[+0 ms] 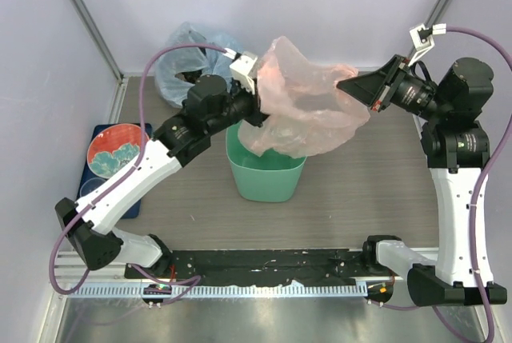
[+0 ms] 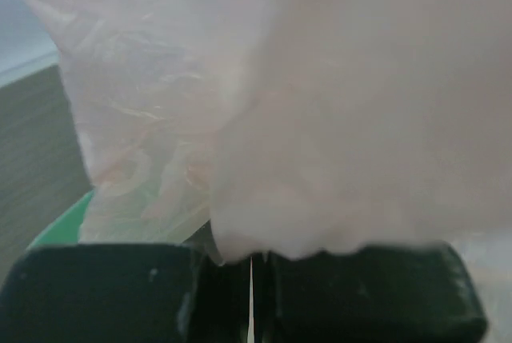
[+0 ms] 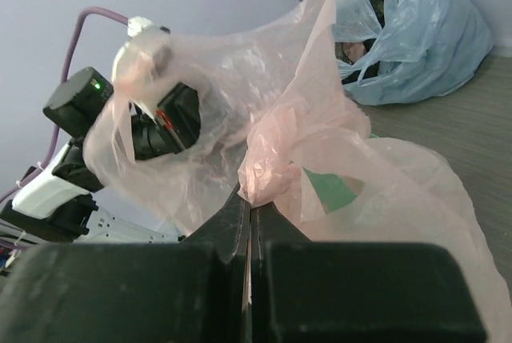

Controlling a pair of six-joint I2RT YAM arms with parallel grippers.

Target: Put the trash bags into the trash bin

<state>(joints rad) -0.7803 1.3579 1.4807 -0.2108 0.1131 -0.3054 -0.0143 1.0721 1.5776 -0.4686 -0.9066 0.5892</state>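
Pink bag (image 1: 308,111) in left fingers (image 2: 96,295) and right fingers (image 3: 360,295); over bin (image 1: 268,185)

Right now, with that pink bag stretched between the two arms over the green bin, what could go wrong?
1. The left gripper and right gripper each pinch only a thin bunch of the pink bag; it might slip or tear if they pull apart.
2. The film drapes over the left wrist, so it may snag there on release.
3. The bag hangs over the far rim of the green bin and could spill outside it.
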